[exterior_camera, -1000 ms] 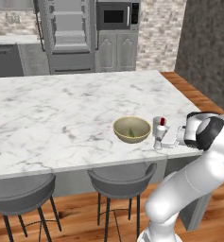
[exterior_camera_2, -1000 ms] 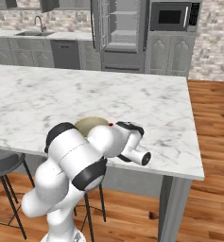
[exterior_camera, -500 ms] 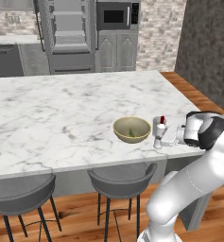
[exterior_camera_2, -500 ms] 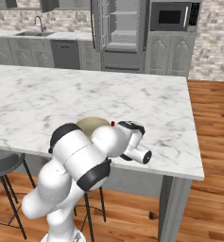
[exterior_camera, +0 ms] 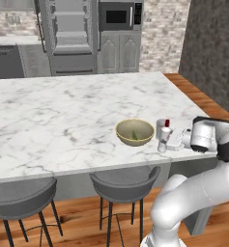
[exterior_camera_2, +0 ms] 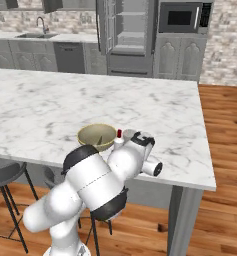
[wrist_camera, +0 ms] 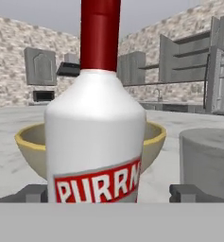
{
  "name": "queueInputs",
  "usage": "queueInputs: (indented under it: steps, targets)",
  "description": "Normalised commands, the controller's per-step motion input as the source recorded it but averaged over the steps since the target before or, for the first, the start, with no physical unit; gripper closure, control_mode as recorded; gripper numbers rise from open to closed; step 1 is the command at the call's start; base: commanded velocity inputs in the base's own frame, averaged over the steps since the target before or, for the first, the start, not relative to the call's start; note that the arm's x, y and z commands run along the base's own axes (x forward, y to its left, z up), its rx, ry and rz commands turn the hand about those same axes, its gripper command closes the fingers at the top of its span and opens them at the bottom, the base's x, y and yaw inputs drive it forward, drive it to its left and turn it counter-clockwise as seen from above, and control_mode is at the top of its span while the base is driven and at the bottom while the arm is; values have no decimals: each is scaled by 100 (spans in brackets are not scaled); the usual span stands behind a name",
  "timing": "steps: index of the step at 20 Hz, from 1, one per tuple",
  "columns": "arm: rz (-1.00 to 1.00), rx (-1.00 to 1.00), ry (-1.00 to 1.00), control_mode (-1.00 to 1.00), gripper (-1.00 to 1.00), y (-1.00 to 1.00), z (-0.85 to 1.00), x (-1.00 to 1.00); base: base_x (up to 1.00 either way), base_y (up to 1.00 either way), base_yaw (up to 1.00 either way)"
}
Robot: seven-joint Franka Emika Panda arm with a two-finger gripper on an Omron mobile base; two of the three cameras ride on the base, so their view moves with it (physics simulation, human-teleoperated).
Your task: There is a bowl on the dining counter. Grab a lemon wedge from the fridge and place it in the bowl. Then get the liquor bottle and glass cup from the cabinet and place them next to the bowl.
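1. Jaws [wrist_camera: 110, 194] stand wide in the hand view, their dark tips low at either side of the liquor bottle [wrist_camera: 95, 137] with a clear gap between right tip and glass, so nothing is gripped.
2. Compared with a second ago, when the bottle sat tight against the hand in the left base view, the fingers have spread; I judge the bottle has just been let go and now stands on its own.
3. Liquor bottle [exterior_camera: 163, 136] stands upright on the worktop, right of centre in the left base view, just beside the bowl [exterior_camera: 135, 132] on its right.
4. Glass cup [exterior_camera: 160, 126] stands just behind the bottle in that view, also close beside the bowl; in the hand view the glass cup [wrist_camera: 207, 160] sits at the right edge.
5. Lemon wedge [exterior_camera: 134, 135] shows as a small greenish speck inside the bowl, though it is too small to be sure of.
6. Dining counter [exterior_camera: 63, 111] carries all of these near its lower right corner.
7. Bowl, cup and bottle sit in the same spots as half a second ago.
8. By my reading, every item is placed and only a clean retreat of the arm is left; brushing the bottle could topple it.
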Motion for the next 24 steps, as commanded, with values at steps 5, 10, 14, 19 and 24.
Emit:
queueInputs:
  steps: [5, 10, 14, 19, 24]
  targets:
    - [0, 2, 0, -100, -100, 2, 7, -20, 0, 0, 0]
    - [0, 1, 0, -100, -100, 4, 12, -22, 0, 0, 0]
    - [0, 2, 0, -100, -100, 0, 24, -33, 0, 0, 0]
    - [0, 3, 0, -100, -100, 0, 47, -49, 0, 0, 0]
    - [0, 2, -5, -100, -100, 0, 84, -57, 0, 0, 0]
